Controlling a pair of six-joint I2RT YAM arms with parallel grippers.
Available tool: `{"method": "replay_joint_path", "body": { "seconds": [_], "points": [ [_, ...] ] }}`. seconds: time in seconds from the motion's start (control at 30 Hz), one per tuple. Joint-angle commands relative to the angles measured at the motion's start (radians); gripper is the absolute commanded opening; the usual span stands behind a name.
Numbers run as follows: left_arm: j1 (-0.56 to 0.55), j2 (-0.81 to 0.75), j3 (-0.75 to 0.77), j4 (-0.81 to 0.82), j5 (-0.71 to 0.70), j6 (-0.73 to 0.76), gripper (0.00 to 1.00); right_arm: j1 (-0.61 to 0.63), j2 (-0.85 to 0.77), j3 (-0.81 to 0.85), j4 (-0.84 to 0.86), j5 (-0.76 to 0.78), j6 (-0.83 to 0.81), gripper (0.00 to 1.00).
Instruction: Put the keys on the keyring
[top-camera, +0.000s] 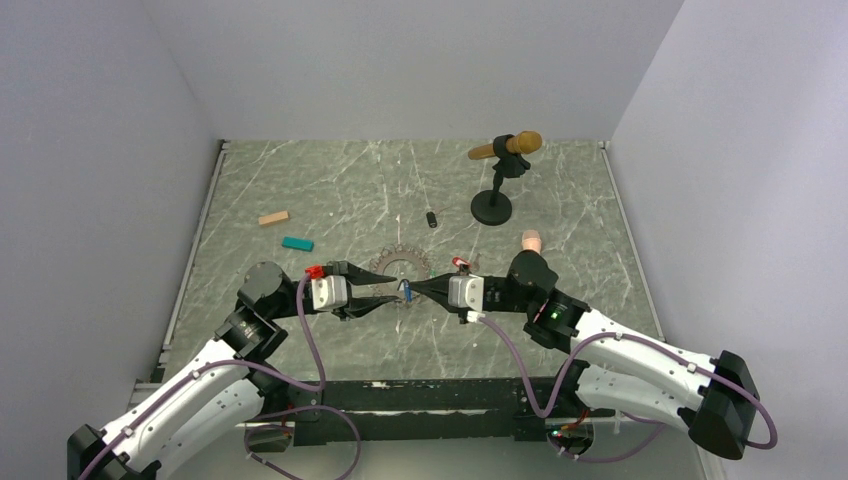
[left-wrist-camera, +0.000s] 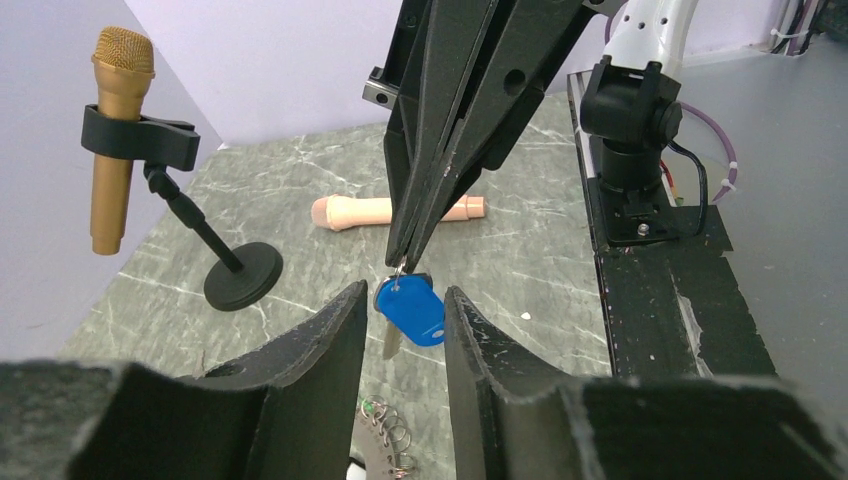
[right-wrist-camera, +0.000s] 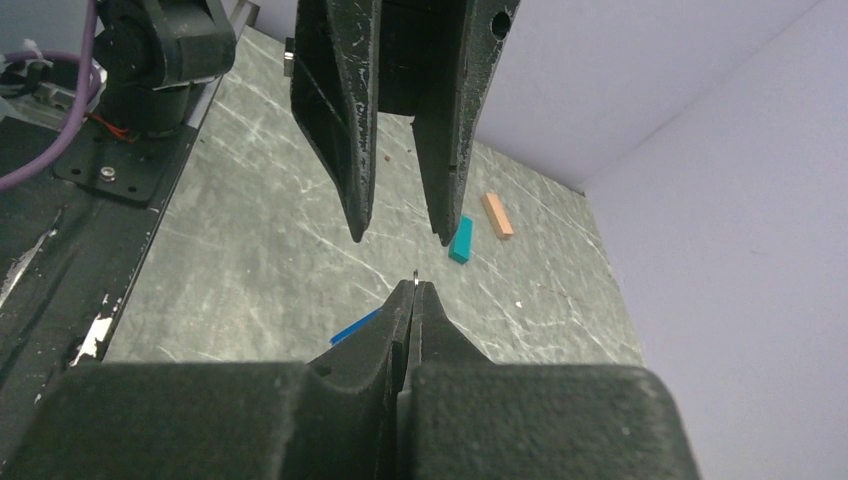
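The blue key (left-wrist-camera: 412, 311), a small metal key with a blue oblong tag, hangs from its small ring in my right gripper (left-wrist-camera: 405, 262), which is shut on that ring. My left gripper (left-wrist-camera: 404, 308) is open, one finger on each side of the blue tag and not touching it. In the top view both grippers meet tip to tip, the left (top-camera: 392, 295) and the right (top-camera: 419, 289), with the blue key (top-camera: 408, 292) between them. The keyring (top-camera: 400, 264), a loop of grey chain, lies on the table just behind them and shows under my left fingers (left-wrist-camera: 388, 440). A red tag (top-camera: 460, 263) lies beside it. The right wrist view shows the right gripper (right-wrist-camera: 413, 287) shut and an edge of the blue tag (right-wrist-camera: 355, 327).
A gold microphone (top-camera: 508, 147) on a black round-based stand (top-camera: 491, 208) stands at the back right. A peach cylinder (top-camera: 531, 239) lies near my right arm. A small black cylinder (top-camera: 432, 219), a teal block (top-camera: 297, 243) and a tan block (top-camera: 273, 217) lie further back.
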Motion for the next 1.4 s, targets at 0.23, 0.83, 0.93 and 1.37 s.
{"method": "replay_joint_path", "body": {
  "seconds": [0.23,0.83,0.93,1.37],
  "points": [
    [-0.014,0.023,0.015,0.026,-0.012,0.018,0.32,0.014,0.016,0.033,0.048,-0.056,-0.006,0.0],
    [-0.046,0.059,0.043,-0.033,-0.019,0.066,0.19,0.016,0.033,0.06,0.024,-0.055,0.011,0.0],
    [-0.05,0.057,0.043,-0.038,-0.03,0.073,0.17,0.016,0.033,0.06,0.019,-0.06,0.015,0.0],
    [-0.051,0.048,0.04,-0.042,-0.03,0.089,0.0,0.018,0.042,0.061,0.017,-0.069,0.045,0.0]
  ]
}}
